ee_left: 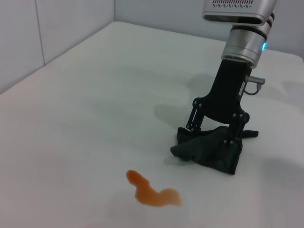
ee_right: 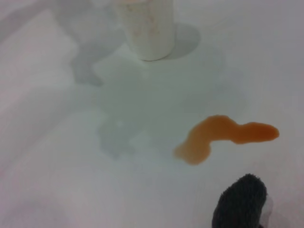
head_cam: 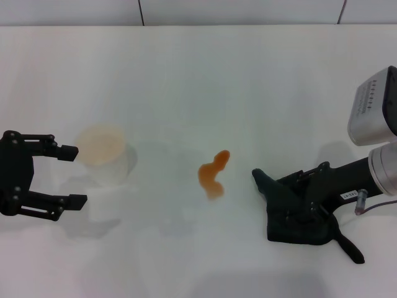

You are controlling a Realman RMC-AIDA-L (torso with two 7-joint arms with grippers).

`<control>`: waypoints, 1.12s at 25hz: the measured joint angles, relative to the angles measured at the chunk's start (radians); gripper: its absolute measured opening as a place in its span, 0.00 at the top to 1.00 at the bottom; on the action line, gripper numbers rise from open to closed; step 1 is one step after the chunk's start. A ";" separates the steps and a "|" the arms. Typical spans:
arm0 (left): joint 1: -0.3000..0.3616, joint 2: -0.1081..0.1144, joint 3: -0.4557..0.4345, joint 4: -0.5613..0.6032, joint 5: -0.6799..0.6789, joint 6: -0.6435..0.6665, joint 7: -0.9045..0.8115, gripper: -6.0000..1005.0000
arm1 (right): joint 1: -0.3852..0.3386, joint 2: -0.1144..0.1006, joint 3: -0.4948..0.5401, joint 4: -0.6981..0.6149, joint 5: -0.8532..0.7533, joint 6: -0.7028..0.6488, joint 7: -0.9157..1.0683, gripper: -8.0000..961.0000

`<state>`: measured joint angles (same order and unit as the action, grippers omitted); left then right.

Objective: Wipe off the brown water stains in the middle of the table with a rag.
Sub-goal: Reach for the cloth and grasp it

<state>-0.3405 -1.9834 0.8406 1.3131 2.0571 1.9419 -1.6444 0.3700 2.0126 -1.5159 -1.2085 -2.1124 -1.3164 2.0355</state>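
The brown water stains [head_cam: 213, 174] form a wavy orange-brown blot in the middle of the white table [head_cam: 186, 74]; they also show in the wrist views [ee_left: 152, 192] [ee_right: 213, 135]. The rag [head_cam: 298, 217], dark charcoal with a pointed tail, lies on the table to the right of the blot, a short gap away. My right gripper [head_cam: 299, 203] is down on it, with its fingers closing on the bunched cloth [ee_left: 209, 147]. A corner of the rag [ee_right: 242, 204] pokes toward the blot. My left gripper [head_cam: 77, 175] hovers open at the far left and holds nothing.
A white cup [head_cam: 102, 152] with an orange tint inside stands upright on the left part of the table, next to the left gripper's fingers and well left of the blot. The cup [ee_right: 147, 28] also shows in the right wrist view. A wall runs behind the table's far edge.
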 joint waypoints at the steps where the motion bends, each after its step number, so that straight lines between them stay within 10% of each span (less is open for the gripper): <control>1: 0.000 0.000 0.000 0.000 0.000 0.000 0.000 0.14 | -0.001 0.000 0.000 -0.002 0.000 0.000 0.000 0.37; 28: -0.003 -0.012 0.000 0.012 0.022 -0.001 0.011 0.14 | 0.009 0.000 -0.031 -0.014 0.076 0.004 -0.021 0.88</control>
<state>-0.3437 -1.9951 0.8406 1.3248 2.0795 1.9414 -1.6333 0.3792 2.0126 -1.5466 -1.2227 -2.0362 -1.3126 2.0144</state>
